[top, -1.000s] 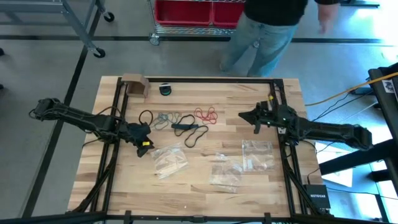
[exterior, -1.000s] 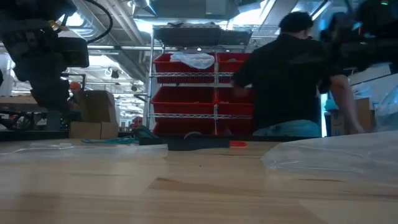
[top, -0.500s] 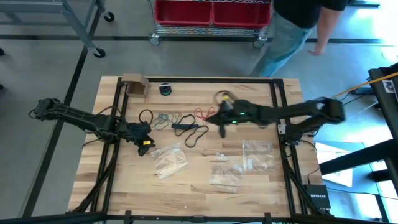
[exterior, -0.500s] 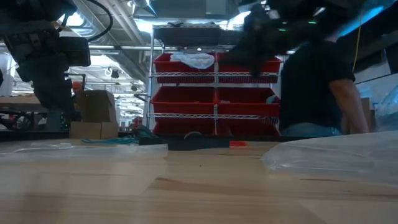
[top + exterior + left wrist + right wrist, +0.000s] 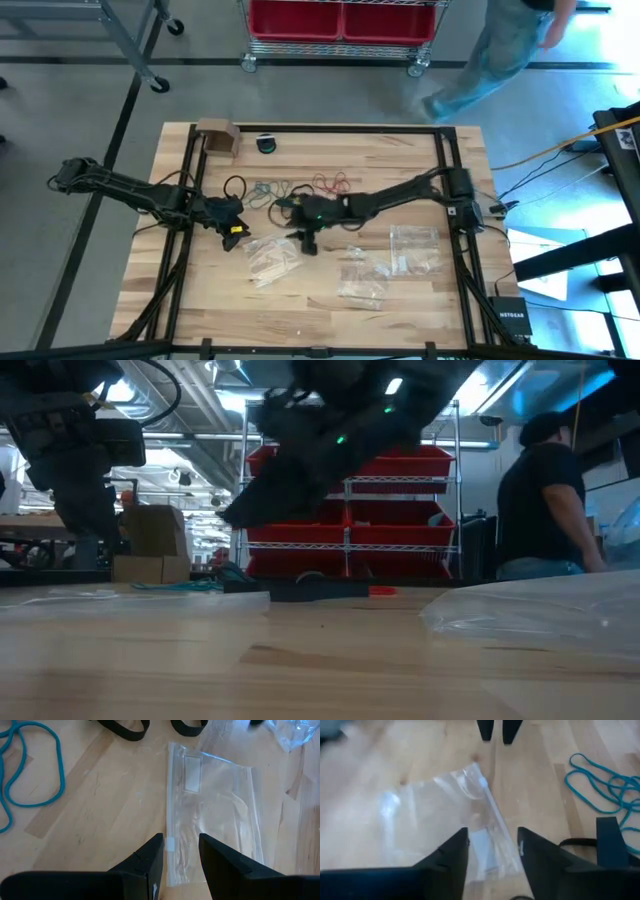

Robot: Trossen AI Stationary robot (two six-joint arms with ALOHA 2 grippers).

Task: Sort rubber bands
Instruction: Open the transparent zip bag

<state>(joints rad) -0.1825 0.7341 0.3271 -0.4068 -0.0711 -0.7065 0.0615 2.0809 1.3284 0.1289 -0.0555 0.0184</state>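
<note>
You can read just one word: "NETGEAR", in pale letters on the small dark box (image 5: 508, 318) sitting just off the table (image 5: 300, 300) at its right near corner. Nothing else is legible.

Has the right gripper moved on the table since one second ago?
Yes. The right gripper has swept from the table's right rail across to the middle, now over the clear zip bag beside the black rubber bands.

Right arm (image 5: 400, 192) stretching across the table's middle, blocking passage there, zip bags (image 5: 272, 257) lying beneath both grippers, rubber bands (image 5: 270, 190) crowding the far strip, near edge of table (image 5: 300, 320) lying open.
</note>
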